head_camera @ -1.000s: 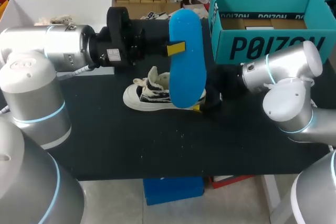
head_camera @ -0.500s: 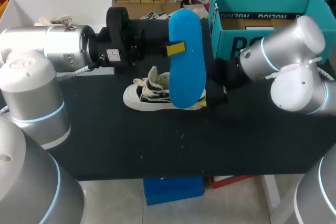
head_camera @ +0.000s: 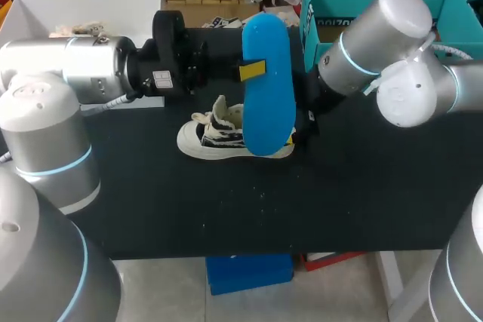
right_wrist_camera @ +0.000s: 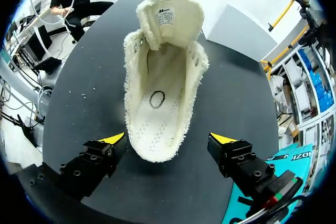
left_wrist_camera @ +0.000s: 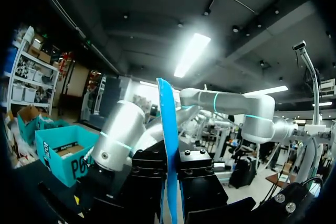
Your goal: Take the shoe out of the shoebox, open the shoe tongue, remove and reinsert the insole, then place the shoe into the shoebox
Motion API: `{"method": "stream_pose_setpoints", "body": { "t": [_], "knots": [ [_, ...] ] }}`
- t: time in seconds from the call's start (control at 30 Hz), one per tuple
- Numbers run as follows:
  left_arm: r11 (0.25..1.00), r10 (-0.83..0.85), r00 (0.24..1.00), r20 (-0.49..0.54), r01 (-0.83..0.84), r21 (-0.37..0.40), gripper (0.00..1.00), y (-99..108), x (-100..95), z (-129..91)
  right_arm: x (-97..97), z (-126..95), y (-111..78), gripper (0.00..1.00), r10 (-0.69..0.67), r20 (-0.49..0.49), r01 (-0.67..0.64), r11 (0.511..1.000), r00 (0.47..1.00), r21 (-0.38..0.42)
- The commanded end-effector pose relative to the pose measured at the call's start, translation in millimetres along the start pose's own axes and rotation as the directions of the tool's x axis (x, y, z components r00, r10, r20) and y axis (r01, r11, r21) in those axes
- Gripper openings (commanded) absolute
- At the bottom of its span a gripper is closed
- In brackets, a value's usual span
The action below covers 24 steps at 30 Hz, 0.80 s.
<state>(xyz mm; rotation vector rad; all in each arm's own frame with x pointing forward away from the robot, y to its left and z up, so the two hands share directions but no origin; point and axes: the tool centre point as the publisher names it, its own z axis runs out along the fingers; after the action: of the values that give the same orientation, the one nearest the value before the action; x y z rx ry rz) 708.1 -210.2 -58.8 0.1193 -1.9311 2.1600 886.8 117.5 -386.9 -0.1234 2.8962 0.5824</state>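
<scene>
My left gripper (head_camera: pixel 254 71) holds a blue insole (head_camera: pixel 269 84) upright above the table, shut on its edge. In the left wrist view the insole (left_wrist_camera: pixel 168 129) stands edge-on between the black fingers (left_wrist_camera: pixel 150 170). Below it a white sneaker (head_camera: pixel 215 138) with black stripes lies on the black table (head_camera: pixel 226 201), toe to the left. My right gripper (right_wrist_camera: pixel 168 140) hangs open over the heel of the sneaker (right_wrist_camera: pixel 160 87), one yellow tip on each side and neither touching. The tongue is folded forward and the shoe's inside is bare. The insole partly hides my right gripper (head_camera: pixel 304 122) from the head camera.
A teal shoebox (head_camera: pixel 377 62) stands open at the back right, close behind my right arm; its corner (right_wrist_camera: pixel 283 157) shows beside the right finger. A white box (head_camera: pixel 45 13) sits at the back left.
My right arm has swung up and to the left, bringing its open gripper from low beside the heel to over the sneaker. The left arm and insole have kept still.
</scene>
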Motion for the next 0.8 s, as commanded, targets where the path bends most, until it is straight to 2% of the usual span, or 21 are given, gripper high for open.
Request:
{"method": "stream_pose_setpoints", "body": {
  "t": [0.03,0.2,0.8],
  "knots": [
    [1.000,0.002,1.000,0.006,-0.002,0.002,0.00,1,0.3,2,-0.5,-2,6.0,1.00,-0.003,-0.006,0.005,0.935,1.000,0.355],
    [1.000,0.002,1.000,0.006,-0.002,0.002,0.00,1,0.3,2,0.3,-2,7.9,1.00,-0.012,-0.028,0.022,0.922,1.000,0.387],
    [1.000,0.002,1.000,0.006,-0.002,0.002,0.00,1,0.3,2,-0.1,4,22.5,1.00,-0.035,-0.083,0.066,0.907,0.996,0.416]
  ]
}}
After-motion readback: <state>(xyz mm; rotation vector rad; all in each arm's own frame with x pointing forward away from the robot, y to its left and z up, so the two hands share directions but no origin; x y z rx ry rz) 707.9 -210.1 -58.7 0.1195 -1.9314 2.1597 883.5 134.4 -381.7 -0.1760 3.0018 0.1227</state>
